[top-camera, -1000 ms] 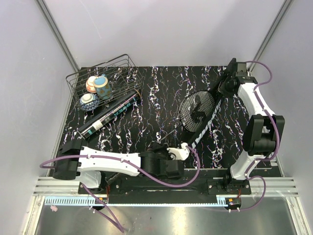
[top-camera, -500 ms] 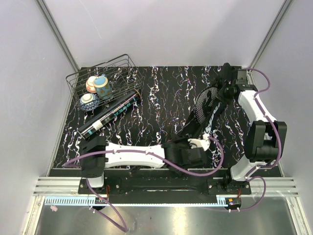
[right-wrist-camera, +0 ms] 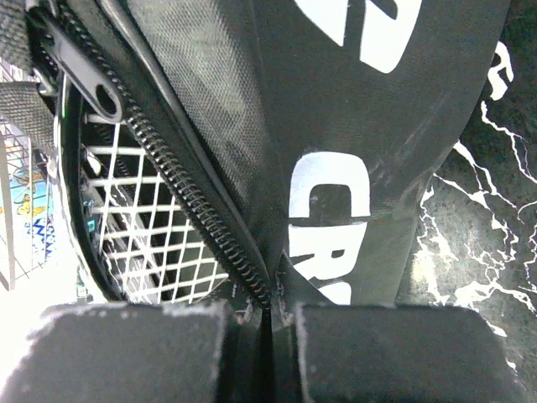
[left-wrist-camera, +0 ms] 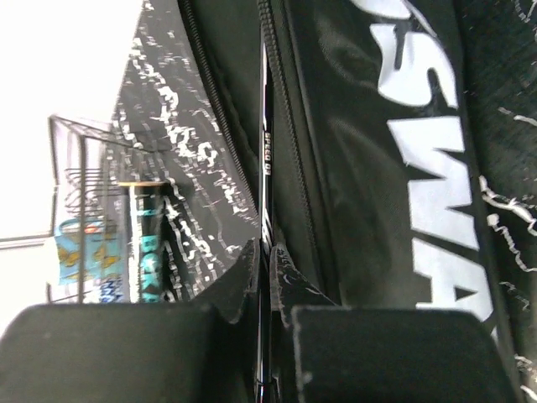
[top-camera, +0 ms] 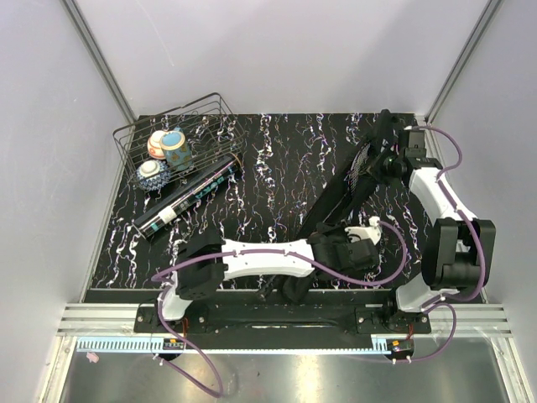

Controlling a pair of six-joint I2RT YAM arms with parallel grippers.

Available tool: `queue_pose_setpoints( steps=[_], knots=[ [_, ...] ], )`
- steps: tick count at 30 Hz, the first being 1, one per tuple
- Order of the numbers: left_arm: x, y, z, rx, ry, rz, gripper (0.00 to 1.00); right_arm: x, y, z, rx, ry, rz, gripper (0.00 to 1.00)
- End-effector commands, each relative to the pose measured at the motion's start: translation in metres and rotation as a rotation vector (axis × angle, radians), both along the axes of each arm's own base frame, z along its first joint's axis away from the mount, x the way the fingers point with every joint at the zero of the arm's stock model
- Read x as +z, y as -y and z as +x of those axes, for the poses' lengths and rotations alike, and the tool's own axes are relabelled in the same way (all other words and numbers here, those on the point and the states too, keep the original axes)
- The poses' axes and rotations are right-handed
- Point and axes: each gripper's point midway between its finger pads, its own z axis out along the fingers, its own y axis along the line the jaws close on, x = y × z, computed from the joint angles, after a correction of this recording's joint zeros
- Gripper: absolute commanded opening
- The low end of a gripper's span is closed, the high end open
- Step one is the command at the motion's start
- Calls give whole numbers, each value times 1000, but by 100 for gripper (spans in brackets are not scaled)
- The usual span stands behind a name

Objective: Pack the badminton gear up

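Observation:
The black CROSSWAY bag (top-camera: 348, 189) lies slanted at the right of the table, raised on edge. My right gripper (top-camera: 379, 159) is shut on its zipper edge (right-wrist-camera: 185, 185) near the head end, and the white lettering (right-wrist-camera: 336, 201) shows beside my fingers. A racket's strung head (right-wrist-camera: 143, 227) shows inside the open bag. My left gripper (top-camera: 362, 239) is shut on the thin black racket shaft (left-wrist-camera: 264, 143) at the bag's (left-wrist-camera: 377, 168) middle. The long black tube (top-camera: 189, 197) lies at the left. No shuttlecocks are in view.
A black wire basket (top-camera: 126, 134) stands at the back left with three patterned bowls (top-camera: 165, 147) in it, against the tube's far end. The left arm reaches across the table's front. The basket and tube also show in the left wrist view (left-wrist-camera: 147, 243).
My left arm has shifted right from the bag's lower end to its middle. My right gripper has pulled the bag's edge up over the racket head, so the bag now looks narrow.

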Motion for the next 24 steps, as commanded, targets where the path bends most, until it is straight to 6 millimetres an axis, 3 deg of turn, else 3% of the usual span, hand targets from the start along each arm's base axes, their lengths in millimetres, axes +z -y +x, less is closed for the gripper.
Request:
queue_pose_setpoints(
  steps=[1, 5, 10, 14, 21, 24],
  knots=[
    [21, 44, 15, -55, -113, -255, 0, 35, -29, -6, 87, 103, 145, 0],
    [13, 55, -6, -221, -332, -343, 0, 45, -29, -8, 122, 160, 119, 0],
    [22, 49, -8, -292, -512, -479, 0, 46, -38, -14, 174, 226, 149, 0],
    [24, 45, 15, -256, -553, -541, 0, 45, -46, -20, 221, 251, 191, 0],
    [33, 64, 68, -45, -314, -711, 0, 48, -57, -29, 253, 268, 262, 0],
    [38, 74, 71, -61, -338, -774, 0, 54, -57, -34, 261, 286, 257, 0]
  ],
)
